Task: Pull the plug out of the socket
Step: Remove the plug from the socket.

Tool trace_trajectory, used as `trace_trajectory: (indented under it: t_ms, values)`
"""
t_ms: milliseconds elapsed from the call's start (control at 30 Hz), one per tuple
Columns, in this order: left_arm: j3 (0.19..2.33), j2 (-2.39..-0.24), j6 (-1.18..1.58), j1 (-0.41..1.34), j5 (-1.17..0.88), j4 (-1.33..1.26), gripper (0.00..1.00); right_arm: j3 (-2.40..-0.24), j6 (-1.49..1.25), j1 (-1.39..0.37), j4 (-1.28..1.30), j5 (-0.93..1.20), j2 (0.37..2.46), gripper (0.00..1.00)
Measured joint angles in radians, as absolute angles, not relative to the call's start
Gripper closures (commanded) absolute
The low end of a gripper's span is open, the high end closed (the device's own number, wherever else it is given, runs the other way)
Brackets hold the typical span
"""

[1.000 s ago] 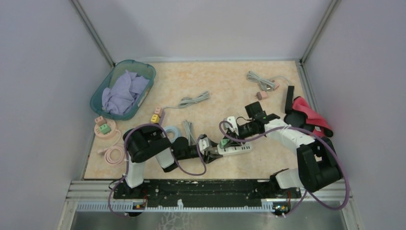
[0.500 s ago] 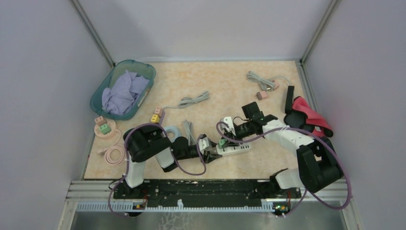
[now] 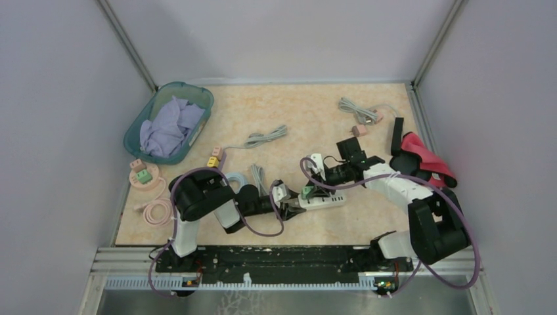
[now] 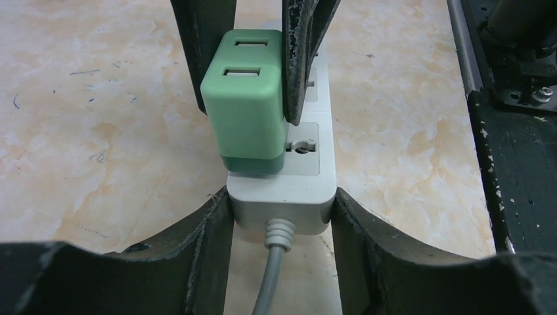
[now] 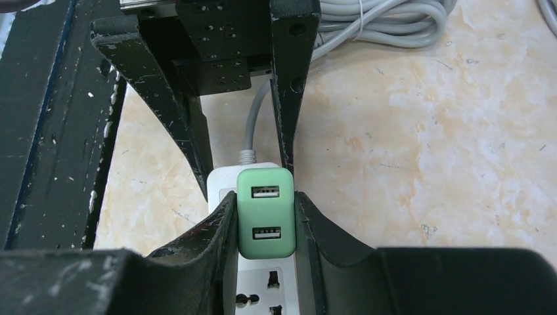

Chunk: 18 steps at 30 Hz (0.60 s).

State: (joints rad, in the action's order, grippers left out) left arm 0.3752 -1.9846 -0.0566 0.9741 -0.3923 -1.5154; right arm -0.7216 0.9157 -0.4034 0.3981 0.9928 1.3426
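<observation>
A green two-port USB plug (image 4: pixel 246 108) (image 5: pixel 265 213) (image 3: pixel 307 192) sits in a white power strip (image 3: pixel 323 201) (image 4: pixel 281 187) (image 5: pixel 272 289) lying on the table near the middle front. My left gripper (image 4: pixel 281 210) (image 3: pixel 291 205) is shut on the cable end of the strip, one finger on each side. My right gripper (image 5: pixel 265 223) (image 3: pixel 310 187) is shut on the green plug, its fingers pressed against both sides. The plug still rests on the strip. The two grippers face each other over the strip.
A teal basket (image 3: pixel 141 125) of lilac cloth stands back left. Small plugs (image 3: pixel 140 172) and a pink coiled cable (image 3: pixel 156 211) lie at the left edge. Grey cables (image 3: pixel 266 138) (image 3: pixel 358 108), a tape roll (image 3: pixel 235 178) and a red and black cloth (image 3: pixel 420 157) lie further back.
The right gripper has shifted slightly along the strip and stayed closed around the green plug; the strip has moved a little with it. The left arm has stayed on the strip's end.
</observation>
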Motion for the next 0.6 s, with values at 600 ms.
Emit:
trace_trajectory:
  t_ms: [600]
  values:
    - [0.367, -2.003, -0.044, 0.972, -0.405, -1.459, 1.00, -0.737, 0.937, -0.416, 0.398, 1.123, 1.299, 1.00]
